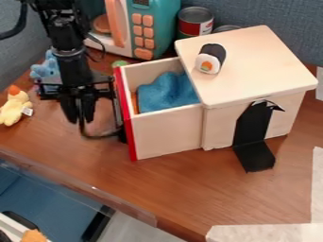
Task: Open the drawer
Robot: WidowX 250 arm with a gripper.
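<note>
The gripper (79, 112) hangs at the left, beside the drawer's red front (125, 116). The drawer (165, 130) stands pulled out to the left from the light wooden box (252, 64), and a blue cloth (166, 92) lies inside it. A thin black curved piece (99, 137) runs from beneath the gripper to the lower part of the red front. I cannot tell whether the gripper holds it.
A toy sushi roll (210, 58) lies on the box, with a black strip (252, 142) at its front. Behind stand a teal toy microwave (165, 23) and a can (195, 22). A yellow plush (15, 106) and blue plush (45, 68) are at left.
</note>
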